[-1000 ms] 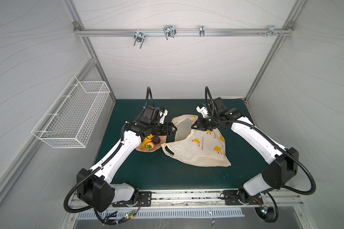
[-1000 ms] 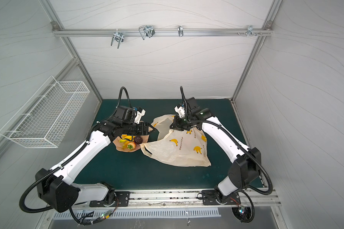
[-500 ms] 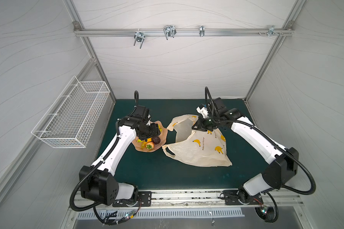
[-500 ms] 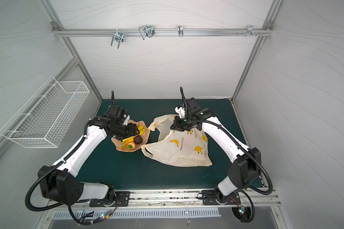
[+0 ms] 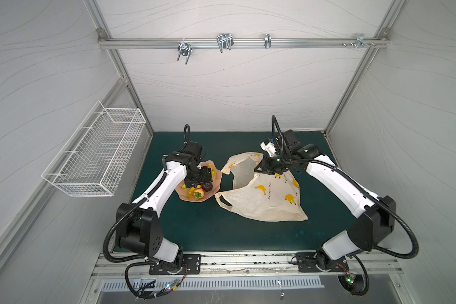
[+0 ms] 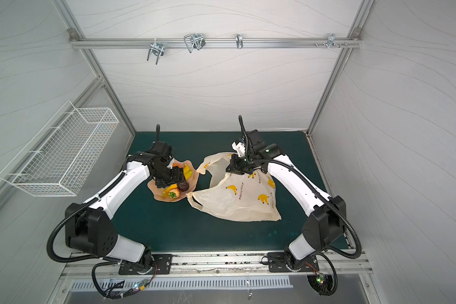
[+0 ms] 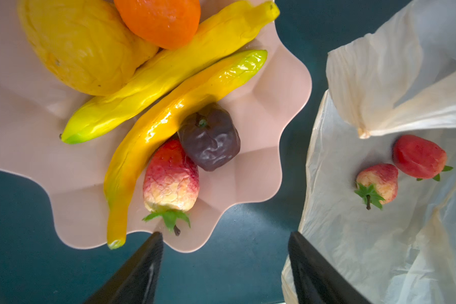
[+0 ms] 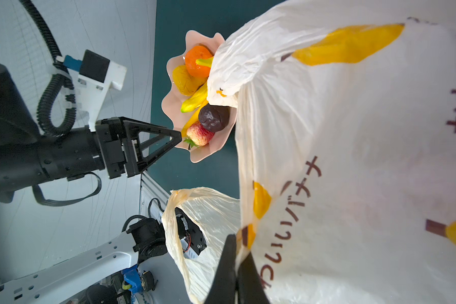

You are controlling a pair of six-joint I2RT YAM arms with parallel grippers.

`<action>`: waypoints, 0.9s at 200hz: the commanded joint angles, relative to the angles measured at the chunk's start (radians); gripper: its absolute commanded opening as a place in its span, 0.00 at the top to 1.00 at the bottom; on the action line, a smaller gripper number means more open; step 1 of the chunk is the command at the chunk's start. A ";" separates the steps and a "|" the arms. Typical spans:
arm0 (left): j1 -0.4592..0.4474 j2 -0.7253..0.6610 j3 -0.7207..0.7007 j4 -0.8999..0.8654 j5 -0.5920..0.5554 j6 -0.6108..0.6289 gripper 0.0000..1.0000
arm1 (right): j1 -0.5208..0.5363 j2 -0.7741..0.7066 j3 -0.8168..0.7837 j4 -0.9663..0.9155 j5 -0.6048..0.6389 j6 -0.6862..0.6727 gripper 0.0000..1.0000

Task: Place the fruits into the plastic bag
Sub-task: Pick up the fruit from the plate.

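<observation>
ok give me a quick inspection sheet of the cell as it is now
surface: green mat, flat
job's things: bag lies on the mat, mouth lifted, two strawberries inside; plate beside it holds two bananas, orange, yellow fruit, dark fruit, strawberry
clutter: nothing seen
grippers: left gripper open, empty, over the plate's edge by the strawberry; right gripper shut on the bag's rim
cables: black hoses on both arms; loose wires at the front rail
surroundings: wire basket on the left wall; hooks on the top rail
</observation>
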 commanded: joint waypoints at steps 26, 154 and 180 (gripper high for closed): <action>0.002 0.116 0.027 0.056 -0.036 0.017 0.21 | 0.002 -0.005 0.012 -0.027 0.004 -0.015 1.00; 0.002 0.287 0.053 0.131 -0.042 0.007 0.28 | 0.004 -0.011 -0.019 -0.010 0.002 -0.008 1.00; 0.002 0.296 0.047 0.123 -0.043 0.003 0.32 | 0.004 -0.005 -0.015 -0.007 -0.003 -0.009 1.00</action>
